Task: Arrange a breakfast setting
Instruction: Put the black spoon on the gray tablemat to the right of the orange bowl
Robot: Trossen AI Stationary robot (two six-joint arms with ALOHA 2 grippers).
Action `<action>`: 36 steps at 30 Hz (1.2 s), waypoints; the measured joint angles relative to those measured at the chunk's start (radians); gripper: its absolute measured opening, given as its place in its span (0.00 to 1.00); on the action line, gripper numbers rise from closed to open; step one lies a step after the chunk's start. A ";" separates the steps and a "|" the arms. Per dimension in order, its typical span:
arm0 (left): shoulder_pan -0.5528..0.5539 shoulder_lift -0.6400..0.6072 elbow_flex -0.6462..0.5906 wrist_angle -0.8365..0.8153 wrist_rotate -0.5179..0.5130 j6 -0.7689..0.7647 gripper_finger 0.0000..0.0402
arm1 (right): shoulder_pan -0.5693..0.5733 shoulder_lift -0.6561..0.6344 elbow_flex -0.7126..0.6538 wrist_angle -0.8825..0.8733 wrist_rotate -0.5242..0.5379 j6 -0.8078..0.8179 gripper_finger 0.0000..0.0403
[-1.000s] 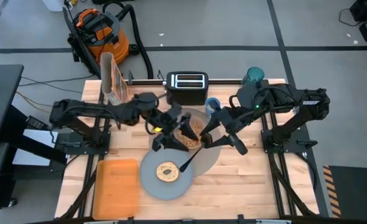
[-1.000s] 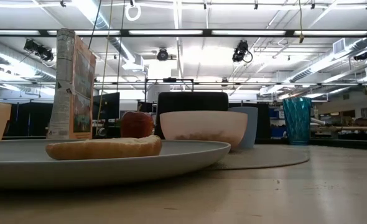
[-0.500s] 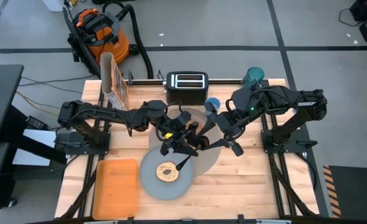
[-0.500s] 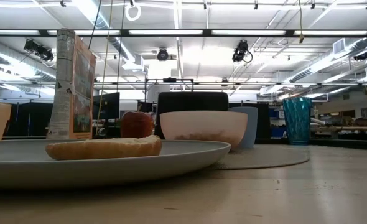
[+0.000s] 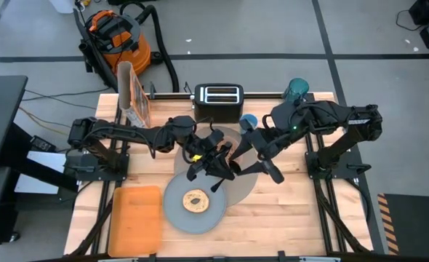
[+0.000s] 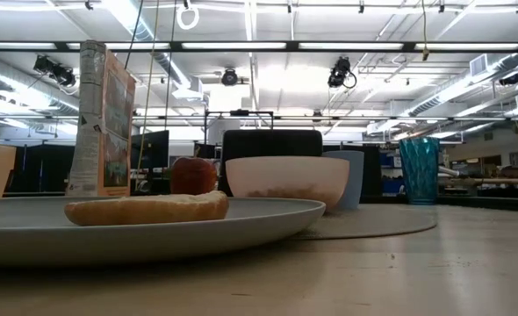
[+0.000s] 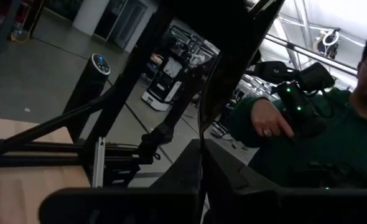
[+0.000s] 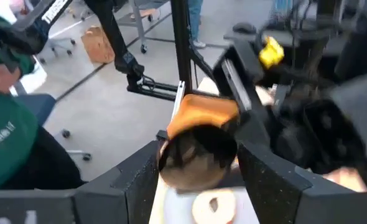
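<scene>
Pink bowl (image 6: pixel 285 181), one; apple (image 6: pixel 193 175), one

left arm reached in from over the pink bowl (image 5: pixel 225 149) toward the right gripper (image 5: pixel 233 161). left gripper (image 5: pixel 216 166) went from wide apart to clamped on the metal spoon (image 5: pixel 224 177) handle the right one carried. spoon's tip lifted back off the grey plate (image 5: pixel 172 209), up toward the mat (image 5: pixel 247 183). right gripper eased slightly wider and shifted left a touch.
</scene>
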 joint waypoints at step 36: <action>0.031 -0.174 0.000 -0.116 -0.738 0.326 0.03 | 0.004 -0.116 -0.214 0.502 0.624 0.072 0.47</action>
